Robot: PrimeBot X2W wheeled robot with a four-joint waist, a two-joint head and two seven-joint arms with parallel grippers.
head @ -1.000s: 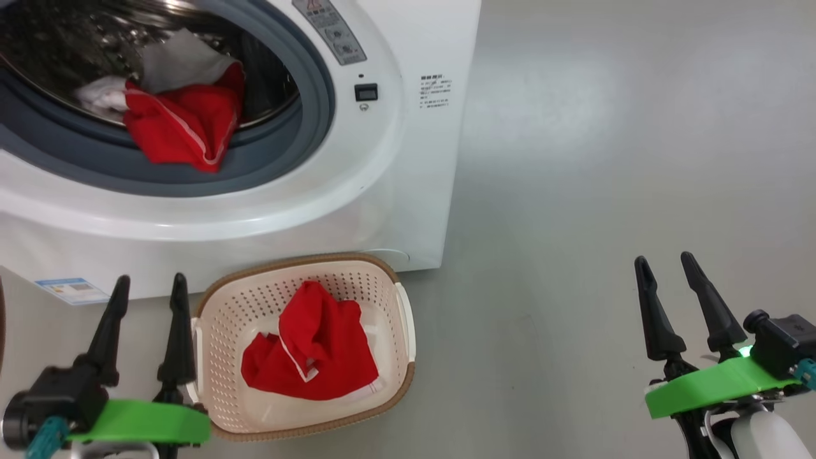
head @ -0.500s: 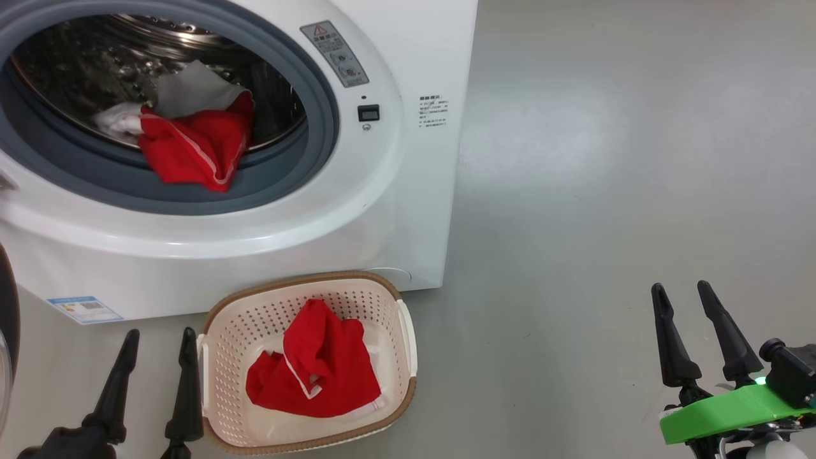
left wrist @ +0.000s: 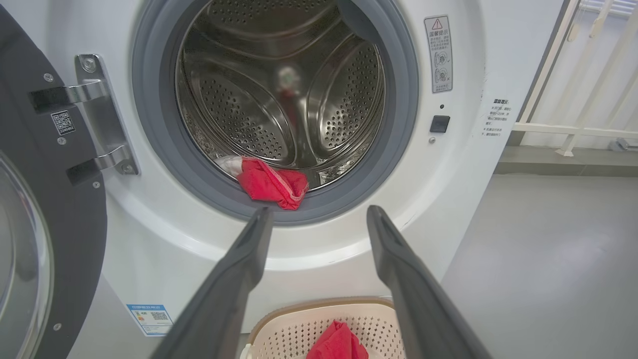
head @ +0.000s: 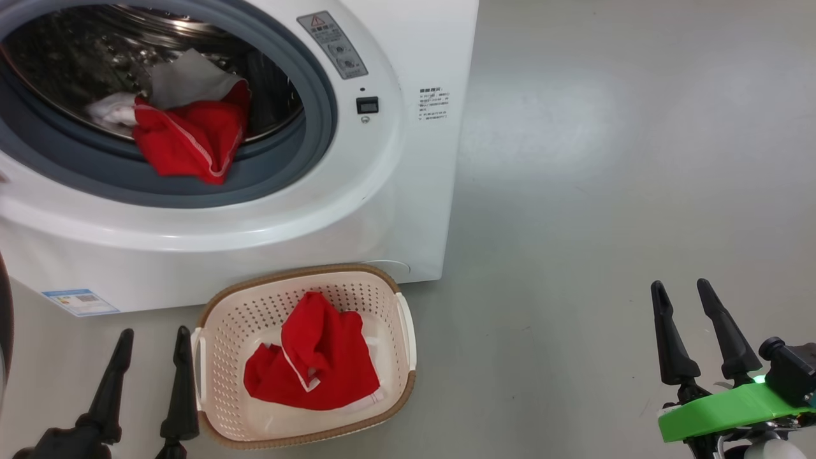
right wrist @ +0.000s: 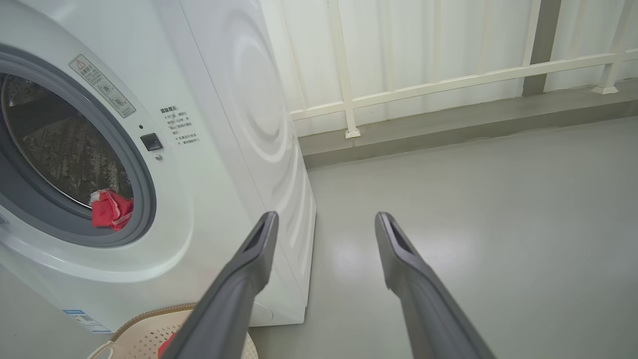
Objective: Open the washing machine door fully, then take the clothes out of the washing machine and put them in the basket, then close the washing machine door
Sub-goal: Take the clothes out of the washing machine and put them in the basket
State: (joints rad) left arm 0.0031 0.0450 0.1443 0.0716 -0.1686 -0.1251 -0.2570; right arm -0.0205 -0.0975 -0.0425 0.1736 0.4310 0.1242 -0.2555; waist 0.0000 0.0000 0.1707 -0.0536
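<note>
The white washing machine [head: 382, 191] stands open, and its black-rimmed door [left wrist: 35, 209] is swung out to the left. A red garment with grey and white parts [head: 185, 137] drapes over the grey rubber ring at the drum's lower lip; the left wrist view shows this garment [left wrist: 271, 184] too. Another red garment [head: 312, 363] lies in the cream basket [head: 405, 376] on the floor in front of the machine. My left gripper [head: 153, 341] stands open just left of the basket, holding nothing. My right gripper [head: 682, 290] is open over bare floor at the far right.
Grey floor [head: 605, 191] stretches to the right of the machine. A cream railing [right wrist: 448, 82] and a low kerb run along the wall behind. The open door's hinge [left wrist: 99, 114] sits at the left of the drum opening.
The head camera has tilted, shifting the whole picture down and back slightly. The left gripper sits lower in view than a second ago. Clothes and basket have not moved.
</note>
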